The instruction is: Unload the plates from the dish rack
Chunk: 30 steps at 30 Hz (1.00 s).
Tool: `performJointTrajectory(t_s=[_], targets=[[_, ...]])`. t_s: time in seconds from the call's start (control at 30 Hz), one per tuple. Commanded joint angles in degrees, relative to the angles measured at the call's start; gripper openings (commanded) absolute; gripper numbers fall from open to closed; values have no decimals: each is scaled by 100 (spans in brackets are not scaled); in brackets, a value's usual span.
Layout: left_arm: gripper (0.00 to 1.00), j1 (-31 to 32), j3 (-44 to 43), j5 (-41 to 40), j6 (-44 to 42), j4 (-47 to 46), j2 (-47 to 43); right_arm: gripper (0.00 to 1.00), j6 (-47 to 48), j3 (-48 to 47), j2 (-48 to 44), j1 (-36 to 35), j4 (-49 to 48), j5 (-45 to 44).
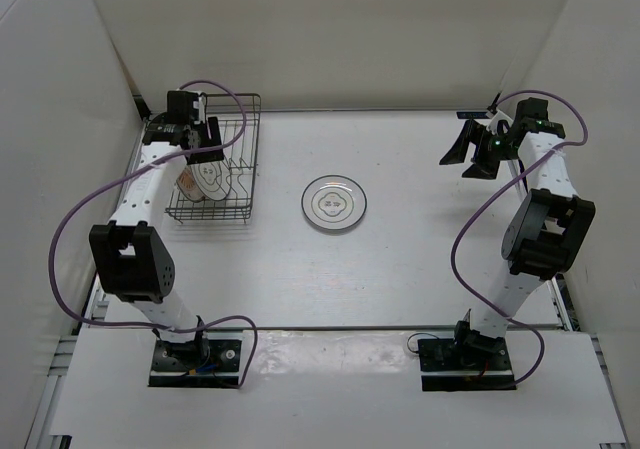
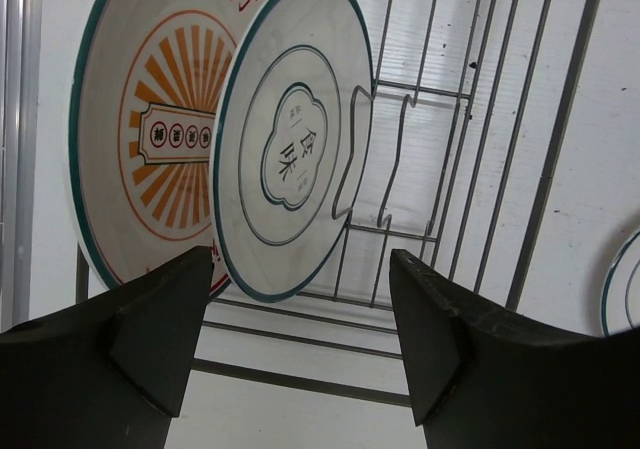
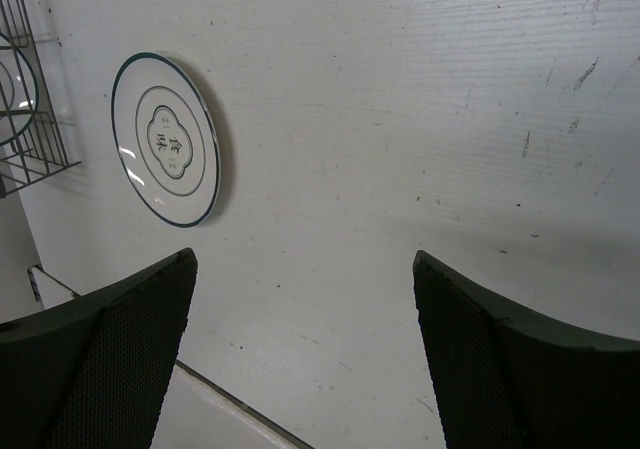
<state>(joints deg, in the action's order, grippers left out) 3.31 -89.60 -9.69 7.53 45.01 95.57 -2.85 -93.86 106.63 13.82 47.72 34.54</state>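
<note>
- Plates: two lean on edge in the dish rack at the table's far left, an orange-patterned plate partly overlapped by a white plate.
- A third plate lies flat on the table, near the rack's right side.
- Left gripper hovers over the racked pair, fingers spread wide, holding nothing.
- Right gripper hangs far right, fingers wide, empty.

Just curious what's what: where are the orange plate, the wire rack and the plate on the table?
orange plate [image 2: 158, 79]: left wrist view, sunburst face.
dish rack [image 1: 236, 129]: top view, bare far end.
plate on the table [image 1: 334, 203]: top view, centre motif.
</note>
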Motion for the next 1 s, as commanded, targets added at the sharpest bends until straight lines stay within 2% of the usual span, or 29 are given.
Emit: performJointTrajectory(t_s=[0.0,0.5,0.73,0.97], targets=[[81,-41,-13,-217,3,-116,-21,90,48,-167,25,24,-62,79],[81,-94,39,-595,99,-423,410,90,65,-167,34,32,-35,96],[69,-103,31,-718,179,-520,700,90,74,-167,16,24,-18,70],[46,-111,-31,-736,179,-599,700,90,83,-176,33,41,18,70]])
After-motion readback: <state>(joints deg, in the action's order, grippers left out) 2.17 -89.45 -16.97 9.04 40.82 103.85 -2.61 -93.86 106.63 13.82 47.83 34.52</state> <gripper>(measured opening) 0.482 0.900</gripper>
